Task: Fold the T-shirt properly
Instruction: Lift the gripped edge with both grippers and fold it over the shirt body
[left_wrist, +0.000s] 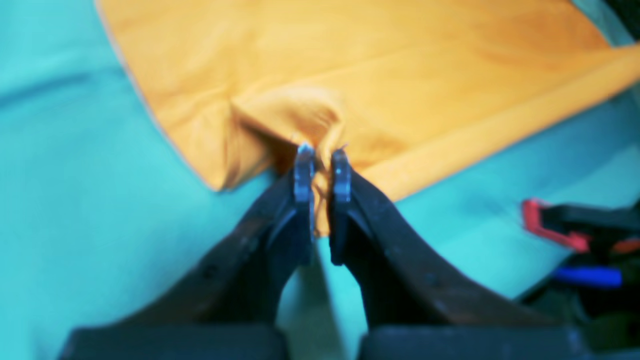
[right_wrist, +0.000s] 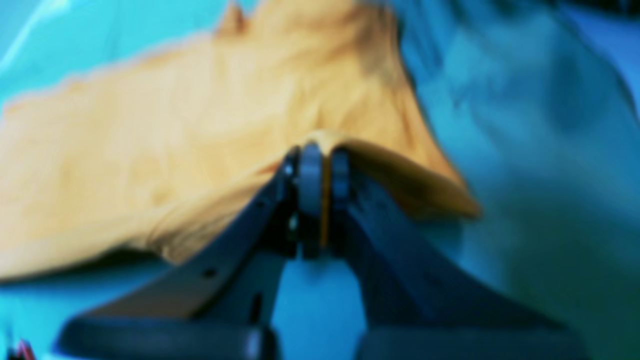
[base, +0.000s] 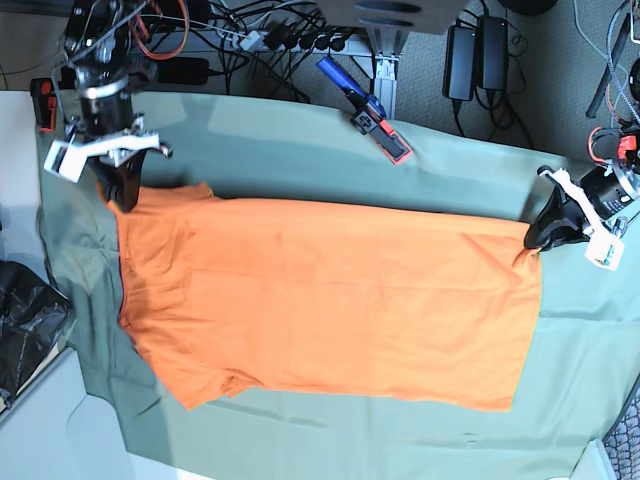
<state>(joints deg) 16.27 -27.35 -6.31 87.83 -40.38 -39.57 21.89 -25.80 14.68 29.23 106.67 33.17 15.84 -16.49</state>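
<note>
Left gripper (left_wrist: 322, 162) pinching T-shirt (base: 330, 300) at right edge; right gripper (right_wrist: 324, 165) clamping it upper left.

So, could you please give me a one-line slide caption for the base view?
Both grippers, left and right, pinch opposite ends of the orange T-shirt spread on the green cloth.

I can't read any text, label, brand or number here; both wrist views are too blurred to tell.
</note>
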